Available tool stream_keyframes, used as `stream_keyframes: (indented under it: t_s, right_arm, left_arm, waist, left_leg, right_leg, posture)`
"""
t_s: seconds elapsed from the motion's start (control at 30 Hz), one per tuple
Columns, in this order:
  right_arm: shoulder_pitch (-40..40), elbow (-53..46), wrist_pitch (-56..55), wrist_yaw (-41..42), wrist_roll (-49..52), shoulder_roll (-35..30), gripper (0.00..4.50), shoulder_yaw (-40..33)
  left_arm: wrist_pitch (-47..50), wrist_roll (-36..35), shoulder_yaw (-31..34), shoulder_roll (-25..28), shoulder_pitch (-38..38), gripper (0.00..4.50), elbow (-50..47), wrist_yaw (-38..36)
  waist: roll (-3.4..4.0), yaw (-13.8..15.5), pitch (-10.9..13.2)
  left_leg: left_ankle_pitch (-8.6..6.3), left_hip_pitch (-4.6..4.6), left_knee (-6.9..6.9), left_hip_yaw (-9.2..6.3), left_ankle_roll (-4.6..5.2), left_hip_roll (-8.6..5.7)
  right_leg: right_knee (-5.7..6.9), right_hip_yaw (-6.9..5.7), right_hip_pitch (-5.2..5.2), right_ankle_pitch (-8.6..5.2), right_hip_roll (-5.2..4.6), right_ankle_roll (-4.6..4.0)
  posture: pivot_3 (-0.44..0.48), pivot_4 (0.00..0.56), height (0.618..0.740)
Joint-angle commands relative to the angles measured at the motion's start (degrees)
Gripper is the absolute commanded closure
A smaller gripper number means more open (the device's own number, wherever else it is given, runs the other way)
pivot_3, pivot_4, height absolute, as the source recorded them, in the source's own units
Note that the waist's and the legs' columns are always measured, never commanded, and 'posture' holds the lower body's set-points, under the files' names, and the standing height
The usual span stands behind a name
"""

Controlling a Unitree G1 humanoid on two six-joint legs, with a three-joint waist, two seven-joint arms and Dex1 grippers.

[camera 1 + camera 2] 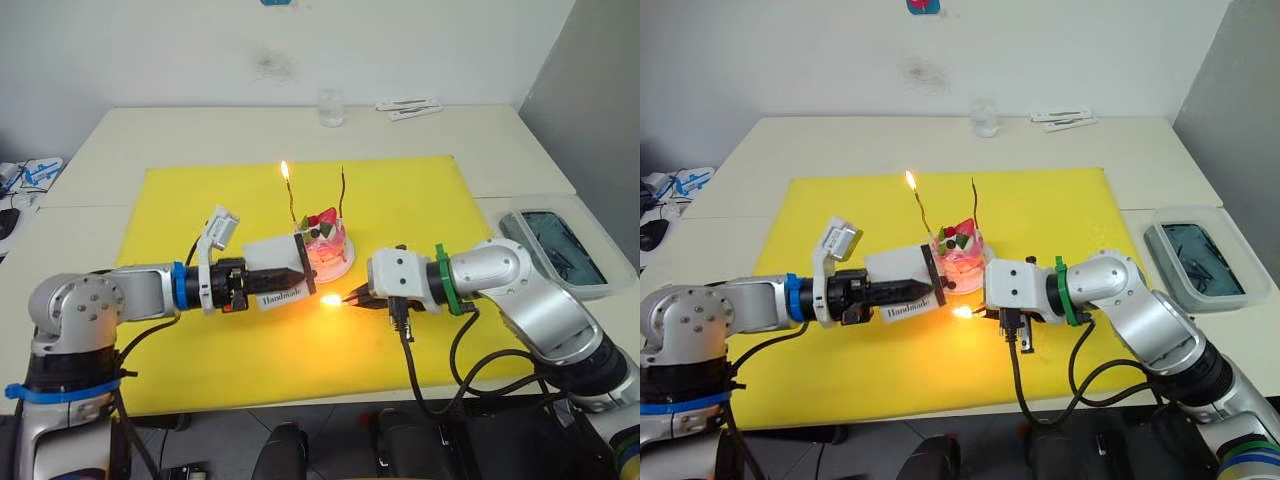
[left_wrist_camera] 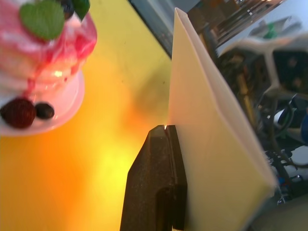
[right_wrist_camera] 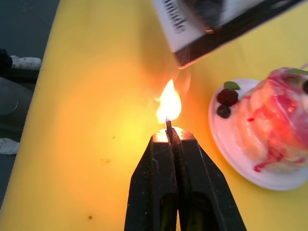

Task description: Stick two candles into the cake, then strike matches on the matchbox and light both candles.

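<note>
The cake [image 1: 328,240] stands on its white plate [image 3: 239,157] in the middle of the yellow mat [image 1: 180,210]. Two candles are stuck in it: the left candle [image 1: 290,205] burns at its top, the right candle [image 1: 343,195] shows no flame. My left gripper [image 1: 300,270] is shut on the white matchbox [image 1: 276,268], holding it just left of the cake. My right gripper [image 3: 171,137] is shut on a burning match [image 3: 169,126], its flame just below the matchbox's black strip [image 3: 226,36], in front of the cake.
A glass [image 1: 331,105] and white packets [image 1: 410,108] sit at the table's far edge. A clear lidded container [image 1: 565,245] lies right of the mat. Black cables [image 1: 410,370] hang from my right wrist over the mat's front.
</note>
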Motion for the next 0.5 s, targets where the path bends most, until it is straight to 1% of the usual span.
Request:
stream_keyframes:
  t_s: [0.03, 0.17, 0.23, 0.33, 0.5]
  right_arm:
    - [-2.41, -2.06, 2.33, -0.69, 2.87, -0.87, 4.47, -5.36]
    - [-5.23, 0.53, 4.18, -2.33, 4.39, -0.63, 4.47, -8.56]
    - [-7.21, 2.83, 4.24, -3.38, 4.48, -0.09, 4.47, -9.41]
    - [-10.26, 7.48, 2.40, -5.43, 2.98, 0.87, 4.47, -9.33]
    - [-13.74, 14.41, -2.31, -8.45, -0.69, 2.60, 4.47, -7.82]
  left_arm:
    - [-2.56, 1.52, -0.58, 2.91, 2.65, 4.50, -2.96, -2.54]
    - [-6.28, 4.72, -3.24, 4.80, 6.13, 4.50, -4.39, -5.41]
    - [-7.70, 5.66, -4.51, 4.44, 6.91, 4.50, -4.69, -6.01]
    - [-9.30, 6.47, -6.27, 3.92, 7.11, 4.50, -5.20, -6.96]
    - [-10.41, 6.76, -7.25, 3.29, 6.58, 4.50, -4.87, -7.43]
  waist:
    - [0.00, 0.01, 0.00]
    - [0.00, -0.02, 0.00]
    - [0.00, -0.01, 0.00]
    - [0.01, -0.03, 0.00]
    - [0.01, -0.04, 0.00]
  left_leg:
    - [0.00, 0.01, -0.01, 0.00, 0.00, 0.00]
    - [0.00, 0.04, 0.00, 0.00, 0.01, 0.00]
    - [0.00, 0.05, 0.01, 0.03, 0.01, 0.00]
    - [0.00, 0.03, 0.01, 0.02, 0.01, 0.01]
    - [0.00, 0.00, -0.02, 0.04, 0.01, 0.01]
  right_leg:
    - [0.01, 0.00, 0.00, -0.01, 0.00, -0.01]
    - [0.03, -0.02, 0.01, -0.01, 0.01, -0.01]
    - [0.03, 0.00, 0.01, 0.00, 0.01, 0.00]
    - [0.03, -0.01, 0.01, 0.00, 0.02, 0.00]
    - [0.00, 0.01, -0.01, -0.01, 0.01, -0.03]
  posture:
    - [0.000, 0.150, 0.740]
    - [0.000, 0.150, 0.740]
    - [0.000, 0.150, 0.740]
    - [0.000, 0.150, 0.740]
    - [0.000, 0.150, 0.740]
